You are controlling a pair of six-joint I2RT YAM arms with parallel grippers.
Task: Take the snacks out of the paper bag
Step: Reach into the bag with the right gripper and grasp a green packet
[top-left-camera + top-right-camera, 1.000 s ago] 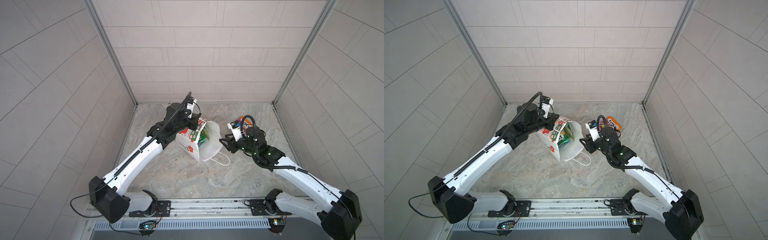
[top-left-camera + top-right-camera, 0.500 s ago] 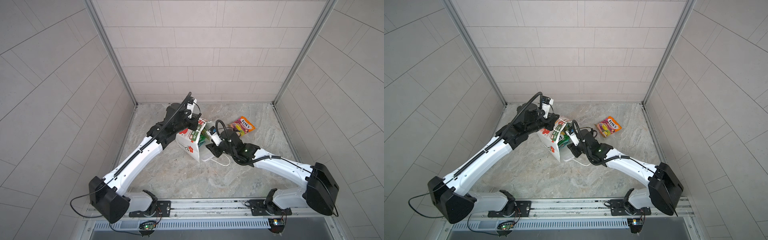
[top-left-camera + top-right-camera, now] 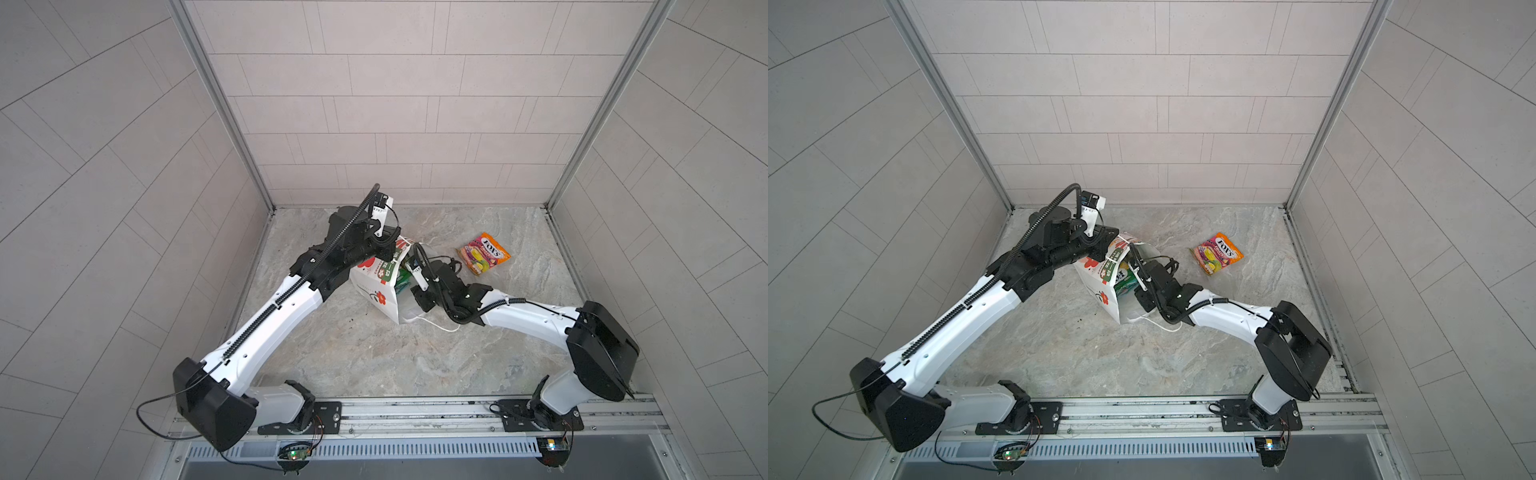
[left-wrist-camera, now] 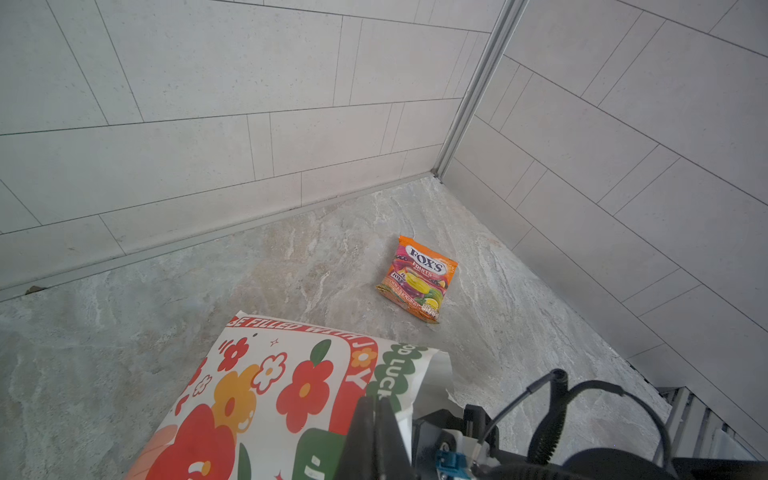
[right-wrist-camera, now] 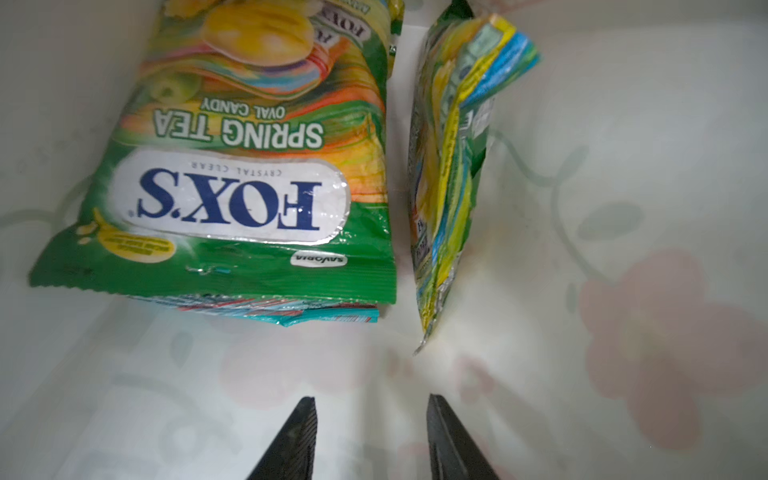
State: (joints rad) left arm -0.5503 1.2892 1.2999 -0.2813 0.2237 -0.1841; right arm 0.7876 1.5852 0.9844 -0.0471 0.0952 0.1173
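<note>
The white paper bag [image 3: 376, 286] [image 3: 1098, 282] with red flowers lies tipped on the floor, its mouth facing right. My left gripper [image 4: 375, 401] is shut on the bag's upper rim [image 4: 399, 374]. My right gripper [image 5: 371, 399] is inside the bag, open, with nothing between its fingers. Just ahead of it lies a green FOX'S snack pouch [image 5: 241, 166] on top of a teal one [image 5: 332, 318]. A green-yellow pouch [image 5: 453, 166] stands on edge beside them. An orange-purple pouch [image 3: 483, 258] [image 3: 1217, 257] [image 4: 417, 278] lies on the floor, to the right of the bag.
Tiled walls close in the marble floor [image 3: 374, 357] on three sides. The bag's white cord handle [image 3: 440, 326] trails on the floor under my right wrist [image 3: 446, 286]. A metal rail [image 3: 415, 409] with both arm bases runs along the front.
My right gripper has left the orange-purple pouch on the floor at the right and moved left into the bag's mouth. The left arm and the bag have stayed put.
</note>
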